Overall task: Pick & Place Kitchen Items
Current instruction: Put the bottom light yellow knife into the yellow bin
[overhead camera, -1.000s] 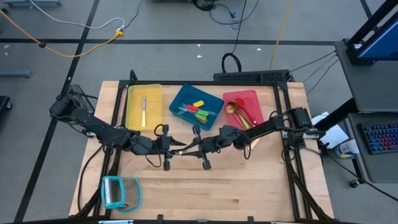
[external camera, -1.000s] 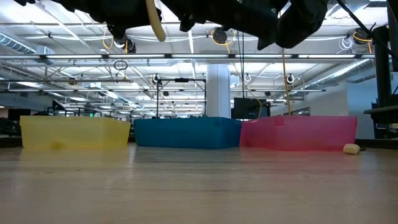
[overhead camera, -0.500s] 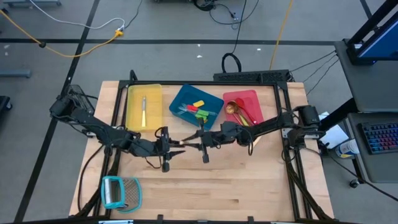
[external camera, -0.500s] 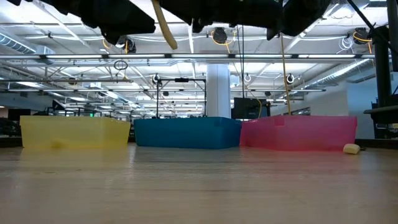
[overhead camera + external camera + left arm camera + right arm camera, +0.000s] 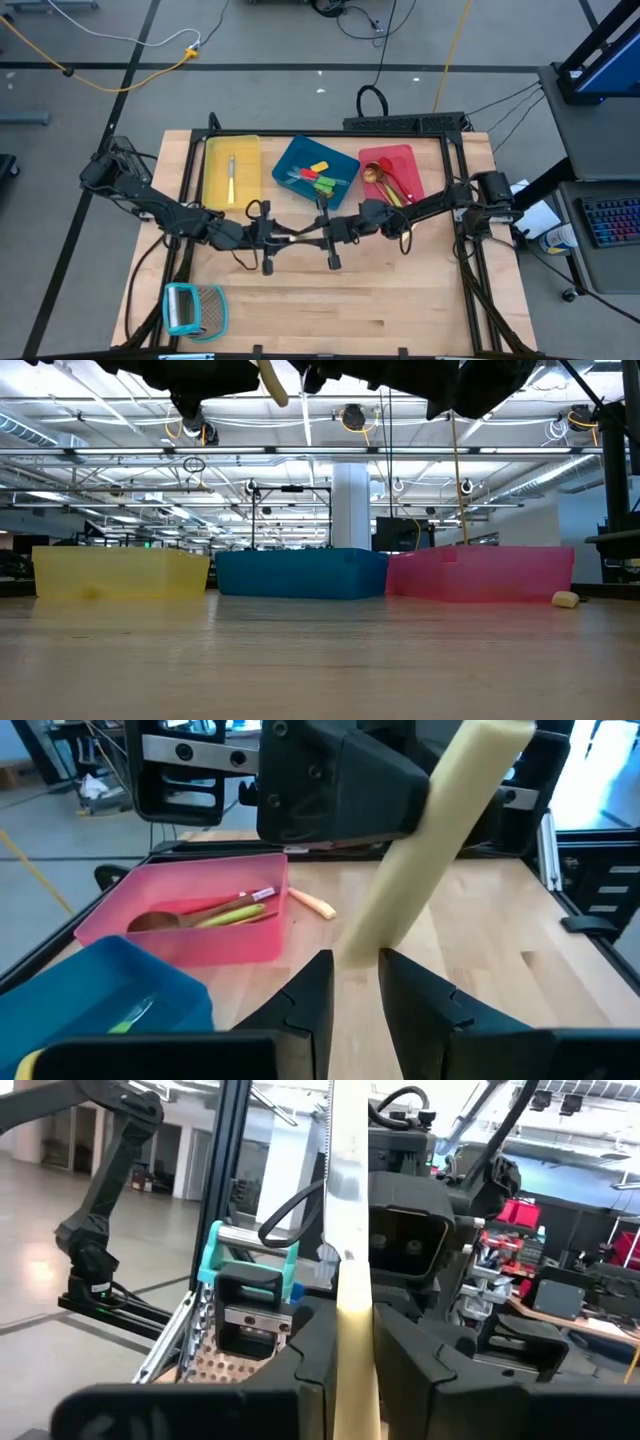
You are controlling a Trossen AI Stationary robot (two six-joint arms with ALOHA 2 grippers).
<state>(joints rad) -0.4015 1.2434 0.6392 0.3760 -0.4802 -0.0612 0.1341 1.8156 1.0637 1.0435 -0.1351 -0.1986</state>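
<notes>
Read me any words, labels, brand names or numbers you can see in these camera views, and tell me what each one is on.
No text can be read in any view.
The yellow rectangular tray, blue rectangular tray and red rectangular tray carry no visible labels.
The teal-framed flat metal grater shows no marking.
The cream knife handle is plain.
Anything on the room's equipment behind the wooden table is too small to read.

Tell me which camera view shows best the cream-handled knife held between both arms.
The right wrist view: the cream-handled knife runs up its whole height, blade and handle. The left wrist view shows only its handle; the high view a thin sliver; the low view only a tip.
</notes>
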